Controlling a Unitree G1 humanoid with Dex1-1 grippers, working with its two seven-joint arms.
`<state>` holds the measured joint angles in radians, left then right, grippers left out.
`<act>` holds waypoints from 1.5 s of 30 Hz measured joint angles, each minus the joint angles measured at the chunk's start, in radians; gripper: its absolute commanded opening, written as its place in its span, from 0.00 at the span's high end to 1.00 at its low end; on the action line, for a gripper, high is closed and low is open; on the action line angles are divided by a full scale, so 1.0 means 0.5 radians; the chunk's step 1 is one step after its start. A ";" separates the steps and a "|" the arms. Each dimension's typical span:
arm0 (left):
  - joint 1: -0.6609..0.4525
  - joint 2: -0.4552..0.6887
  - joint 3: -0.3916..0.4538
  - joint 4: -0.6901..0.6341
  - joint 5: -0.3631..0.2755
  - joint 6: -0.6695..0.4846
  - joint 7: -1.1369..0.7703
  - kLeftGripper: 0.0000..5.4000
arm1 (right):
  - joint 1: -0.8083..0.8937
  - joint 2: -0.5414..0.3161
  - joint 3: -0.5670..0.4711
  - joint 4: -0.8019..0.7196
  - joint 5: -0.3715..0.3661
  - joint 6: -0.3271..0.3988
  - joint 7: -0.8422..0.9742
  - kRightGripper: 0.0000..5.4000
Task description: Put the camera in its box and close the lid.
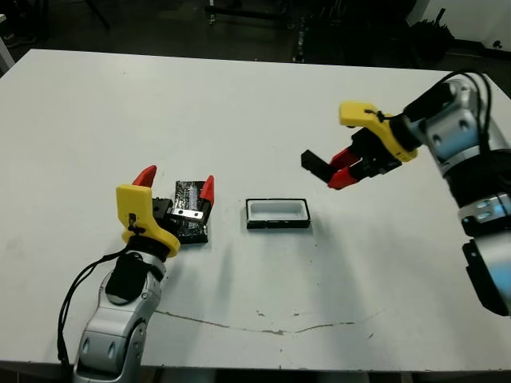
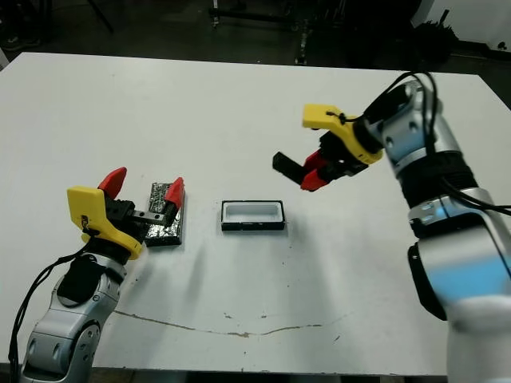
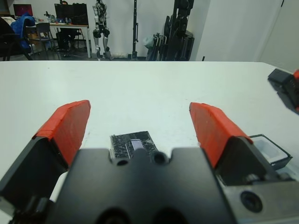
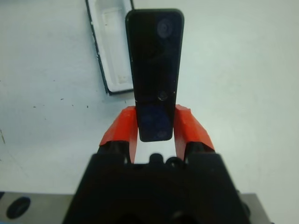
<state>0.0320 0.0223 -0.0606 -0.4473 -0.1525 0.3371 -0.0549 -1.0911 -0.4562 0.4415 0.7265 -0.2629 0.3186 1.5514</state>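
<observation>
While the right hand [image 1: 339,174] pinches the slim glossy camera [image 4: 155,70], the white-lined box [image 1: 277,213] lies open

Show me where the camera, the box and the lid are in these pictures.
camera [image 4: 155,60], right wrist view, middle of its black face.
box [image 1: 277,211], left eye view, white inner lining.
lid [image 2: 162,232], right eye view, speckled near end.

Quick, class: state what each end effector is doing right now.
Left end effector: open, holding nothing, over the lid.
Right end effector: closed on the camera, above the table.
</observation>
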 measured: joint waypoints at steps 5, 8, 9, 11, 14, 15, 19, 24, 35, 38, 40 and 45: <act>0.006 -0.066 -0.051 -0.029 0.006 0.031 0.062 0.00 | -0.075 0.057 0.091 -0.005 -0.037 0.050 0.015 0.69; 0.012 -0.093 -0.073 -0.033 0.021 0.034 0.088 0.00 | -0.103 0.097 0.135 -0.023 -0.034 0.054 0.053 0.69; 0.013 -0.097 -0.074 -0.034 0.021 0.034 0.093 0.00 | -0.112 0.116 0.143 -0.025 -0.033 0.068 0.067 0.69; 0.016 -0.101 -0.074 -0.036 0.023 0.034 0.098 0.00 | -0.131 0.148 0.166 -0.030 -0.028 0.107 0.098 0.69; 0.037 -0.104 -0.073 -0.045 0.035 0.033 0.112 0.00 | -0.149 0.185 0.183 -0.082 -0.028 0.132 0.111 0.69; 0.045 -0.104 -0.072 -0.045 0.037 0.032 0.114 0.00 | -0.152 0.197 0.185 -0.099 -0.025 0.132 0.111 0.69; 0.057 -0.104 -0.064 -0.049 0.058 0.032 0.121 0.00 | -0.163 0.229 0.217 -0.112 -0.007 0.147 0.115 0.69; 0.057 -0.107 -0.047 -0.055 0.028 0.032 0.113 0.00 | -0.199 0.250 0.279 -0.107 0.021 0.305 0.116 0.69; 0.057 -0.107 -0.048 -0.055 0.035 0.032 0.113 0.00 | -0.224 0.321 0.298 -0.074 0.041 0.280 0.081 0.69; 0.057 -0.105 -0.051 -0.056 0.037 0.032 0.113 0.00 | -0.223 0.350 0.297 -0.026 0.040 0.280 0.077 0.69; 0.057 -0.103 -0.053 -0.057 0.040 0.036 0.113 0.00 | -0.223 0.362 0.297 -0.014 0.041 0.272 0.072 0.69; 0.057 -0.107 -0.050 -0.068 0.036 0.050 0.113 0.00 | -0.223 0.380 0.296 -0.006 0.037 0.250 0.038 0.69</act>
<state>0.0607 -0.0310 -0.0857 -0.4812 -0.1345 0.3619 0.0018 -1.2025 -0.2660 0.5895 0.7235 -0.2443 0.4437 1.5705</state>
